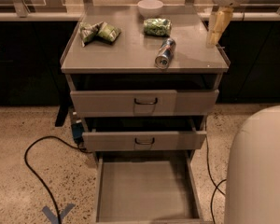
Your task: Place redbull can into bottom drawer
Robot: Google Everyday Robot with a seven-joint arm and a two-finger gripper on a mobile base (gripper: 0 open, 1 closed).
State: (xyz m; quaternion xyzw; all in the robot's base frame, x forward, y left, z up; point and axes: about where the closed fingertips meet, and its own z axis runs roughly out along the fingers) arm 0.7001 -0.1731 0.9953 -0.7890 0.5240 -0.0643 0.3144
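Note:
The redbull can [164,53] lies on its side on the grey cabinet top [130,55], right of centre, silver end toward the front. The bottom drawer [144,190] is pulled fully out at floor level, its flat grey floor bare. My gripper [213,37] hangs from the pale arm at the top right, above the cabinet's right edge, about a can's length to the right of the can and not touching it.
Two green snack bags [99,32] [157,26] and a white bowl [150,7] sit on the cabinet top. Two upper drawers with dark handles [145,101] [144,141] are partly out. A black cable [37,167] loops on the floor at left. My white body [259,167] fills the lower right.

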